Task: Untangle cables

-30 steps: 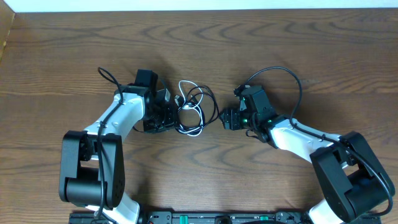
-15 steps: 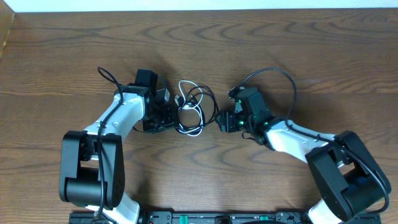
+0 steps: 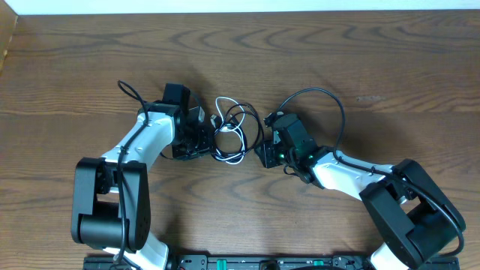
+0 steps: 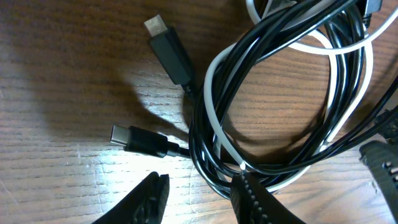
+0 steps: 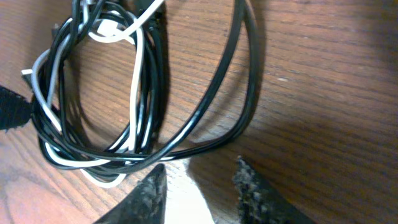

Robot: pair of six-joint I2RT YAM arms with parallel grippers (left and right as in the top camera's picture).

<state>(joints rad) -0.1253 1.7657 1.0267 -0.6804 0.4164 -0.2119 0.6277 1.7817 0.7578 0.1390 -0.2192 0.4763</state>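
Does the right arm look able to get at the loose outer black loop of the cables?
Probably yes. The outer black loop lies on the table right ahead of the right pincer, jaws apart, nothing in between. The white cable lies close, so it may snag.

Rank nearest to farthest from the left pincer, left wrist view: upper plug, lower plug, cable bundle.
1. cable bundle: just above the left pincer, by one fingertip.
2. lower plug: up and left of the pincer.
3. upper plug: near the top, farthest.
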